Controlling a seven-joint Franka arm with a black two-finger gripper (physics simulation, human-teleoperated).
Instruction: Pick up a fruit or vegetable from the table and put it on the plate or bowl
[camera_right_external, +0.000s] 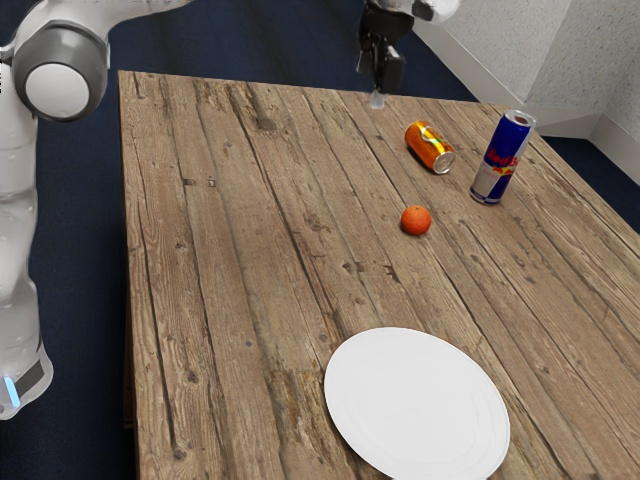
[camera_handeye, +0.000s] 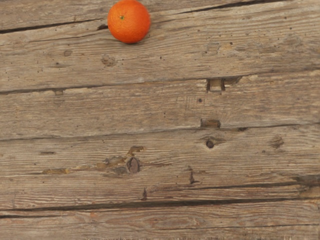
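Orange (camera_right_external: 416, 220) rests on plank table (camera_right_external: 250, 280) above navy floor (camera_right_external: 250, 30)

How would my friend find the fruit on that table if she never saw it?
Start at the wooden table and find the white plate at its near edge. Further back, before the lying orange can and the standing blue can, sits the orange. It is the only round ball; both neighbours are cylinders.

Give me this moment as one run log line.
stage: before pickup | gripper: high above table far side, apart from orange | orange: on table, untouched | plate: empty
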